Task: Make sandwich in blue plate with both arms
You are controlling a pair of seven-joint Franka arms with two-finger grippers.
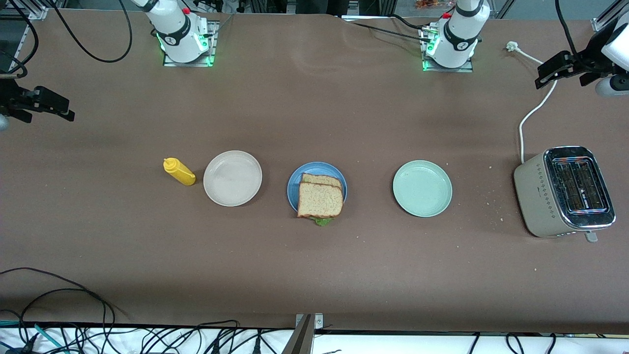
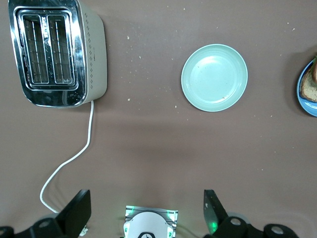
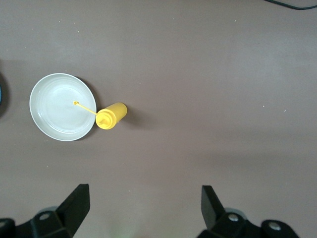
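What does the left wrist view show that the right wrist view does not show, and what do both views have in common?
Only the left wrist view shows the toaster with its white cord, the pale green plate, and an edge of the sandwich.

Only the right wrist view shows the beige-white plate and the yellow squeeze bottle beside it.

Both show the brown table and an open gripper: the left gripper and the right gripper.

Robotics lab bench, brown-covered table (image 1: 314, 275), two bolted arm bases (image 1: 189, 49) with green lights, aluminium framing (image 1: 304, 334), loose cables (image 1: 73, 295) along the near edge, toaster (image 1: 565, 191) as kitchen prop
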